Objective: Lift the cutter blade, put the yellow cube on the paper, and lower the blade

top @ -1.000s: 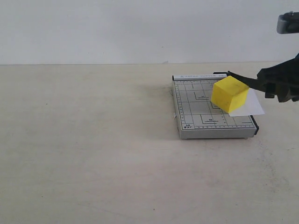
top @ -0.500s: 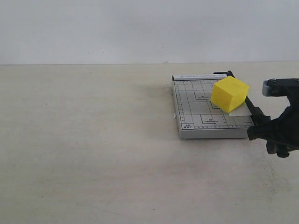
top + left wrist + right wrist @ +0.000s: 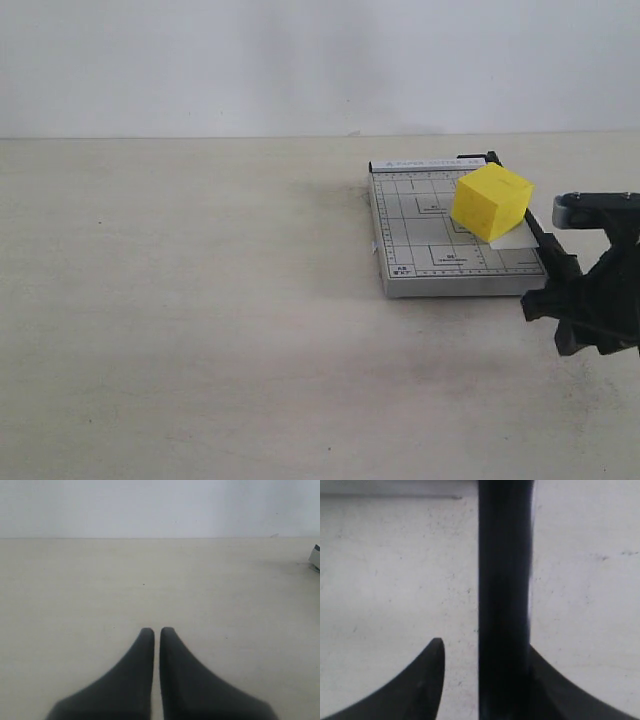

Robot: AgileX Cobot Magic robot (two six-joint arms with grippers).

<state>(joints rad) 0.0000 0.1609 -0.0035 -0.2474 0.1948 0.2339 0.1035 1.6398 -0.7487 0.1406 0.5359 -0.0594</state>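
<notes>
The yellow cube point(image 3: 490, 201) rests on the paper point(image 3: 511, 240), of which only a white strip shows, on the grey trimmer board point(image 3: 420, 240). The cutter blade point(image 3: 541, 243) lies down flat along the board's right edge. My right gripper point(image 3: 562, 292) is at the blade's near handle end. In the right wrist view the black handle point(image 3: 504, 580) stands between the fingers of that gripper point(image 3: 484, 647): one finger point(image 3: 422, 685) is clear of it by a gap, the other lies against it, so it is open. My left gripper point(image 3: 156, 630) is shut on nothing over bare table.
A corner of the trimmer board point(image 3: 315, 557) shows at the edge of the left wrist view. The pale tabletop point(image 3: 200, 320) stretches wide to the left of the board, with a white wall behind it.
My right gripper has swung down with the blade from raised to flat on the board. The paper's overhang past the right edge no longer shows. The cube has not moved.
</notes>
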